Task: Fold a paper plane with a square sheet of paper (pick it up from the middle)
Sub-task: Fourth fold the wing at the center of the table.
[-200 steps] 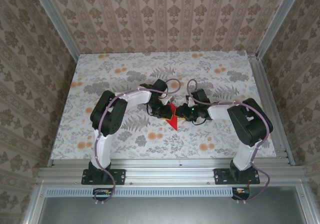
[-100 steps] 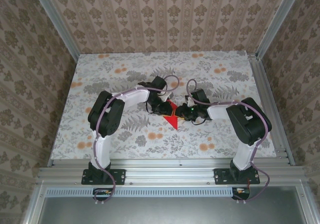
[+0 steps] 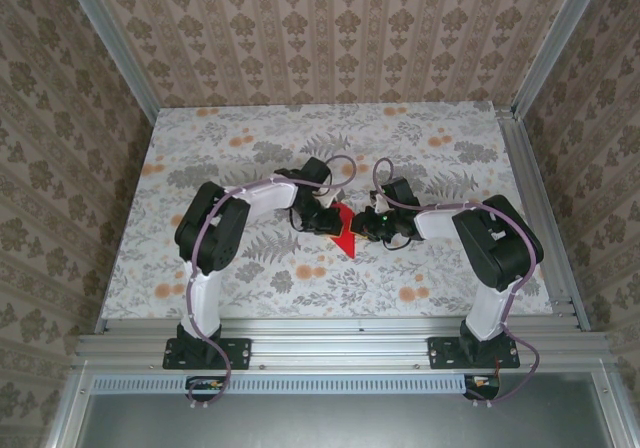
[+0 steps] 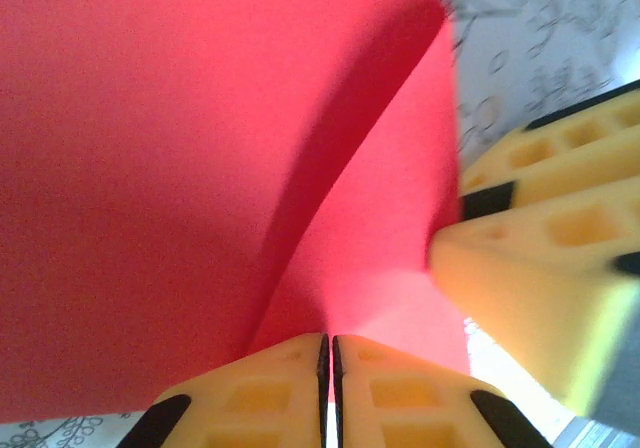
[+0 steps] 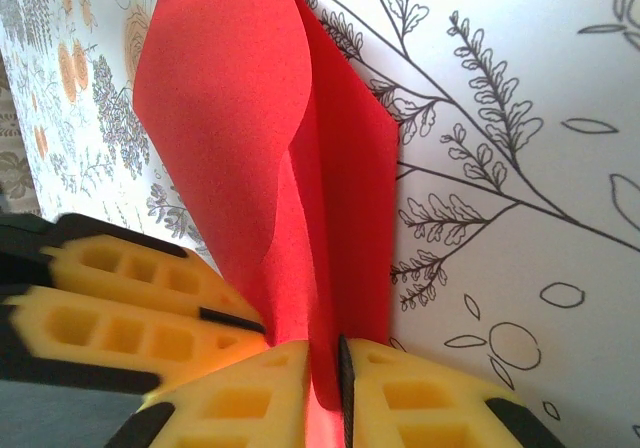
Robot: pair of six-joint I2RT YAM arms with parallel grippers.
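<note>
Briefly, the count: one red paper sheet (image 3: 345,238), two grippers, two arms and one flower-patterned table (image 3: 250,138).

Position: taking the sheet as reference, it lies near the middle of the table. The left gripper (image 3: 325,218) meets it from its left side and the right gripper (image 3: 366,226) from its right side, with the two heads close together over its upper part.

Left gripper (image 4: 329,340): in the left wrist view the two yellow fingers are pressed together with only a hairline seam between them. A raised fold of the sheet (image 4: 150,168) runs down to the left of that seam, behind the left finger, and no paper is seen between the fingers.

Right gripper (image 5: 322,353): in the right wrist view the fingers are closed on the lower edge of the sheet (image 5: 230,118), with red paper visible between them. One flap curls up and over, and another layer lies flatter against the table.

Concealed or unclear:
- From above, the grippers cover the upper part of the sheet. A red triangle pointing toward the arm bases shows below them.
- In the left wrist view the sheet is blurred and cut off at the top and left edges.
- The right gripper (image 4: 540,258) is cut off at the right edge of that view.
- The left gripper (image 5: 130,298) is cropped at the left edge of the right wrist view, its tip touching the sheet.
- The full outline of the sheet cannot be made out.
</note>
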